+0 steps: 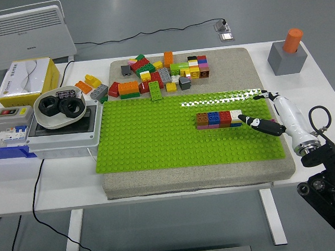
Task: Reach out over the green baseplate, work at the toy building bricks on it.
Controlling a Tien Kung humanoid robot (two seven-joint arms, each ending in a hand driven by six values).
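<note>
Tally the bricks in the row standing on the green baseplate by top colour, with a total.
Row of bricks on the green baseplate, left to right:
Brown: 1
Blue: 1
Red: 1
White: 1
Total: 4
The right hand is at the white end.

White rectangular table (159, 190) bearing a beige fabric mat (243, 66), a grey electrical box (62, 135), a yellow carton (29, 81), a grey block with orange cylinder (287, 56), and a grey switch unit (11, 117).
</note>
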